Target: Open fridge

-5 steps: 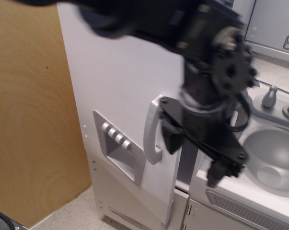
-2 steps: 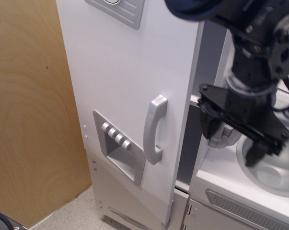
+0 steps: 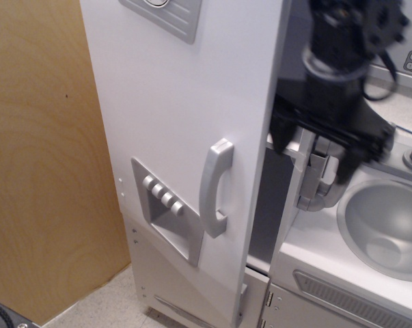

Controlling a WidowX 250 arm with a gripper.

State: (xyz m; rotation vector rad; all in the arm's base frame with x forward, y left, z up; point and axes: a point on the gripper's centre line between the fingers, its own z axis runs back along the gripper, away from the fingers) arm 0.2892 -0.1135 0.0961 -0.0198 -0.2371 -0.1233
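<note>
One fridge (image 3: pixel 178 137) is standing left of centre against a wooden panel (image 3: pixel 42 171), white, with one silver handle (image 3: pixel 214 187) and a grey dispenser panel (image 3: pixel 166 217) showing four buttons, its door standing ajar with a dark gap at the right edge. One sink (image 3: pixel 387 229) is sitting to its right. One black gripper (image 3: pixel 325 147) is hanging behind the door edge, blurred; I cannot tell if it is open or closed.

A tall wooden board (image 3: pixel 42 157) fills the left side, pale brown with a swirling grain. Low on the right a round grey sink bowl (image 3: pixel 387 229) sits in a white counter (image 3: pixel 308 249), with a slotted grey panel (image 3: pixel 356 294) below its front edge. A speckled floor (image 3: pixel 103 307) shows at the bottom.
</note>
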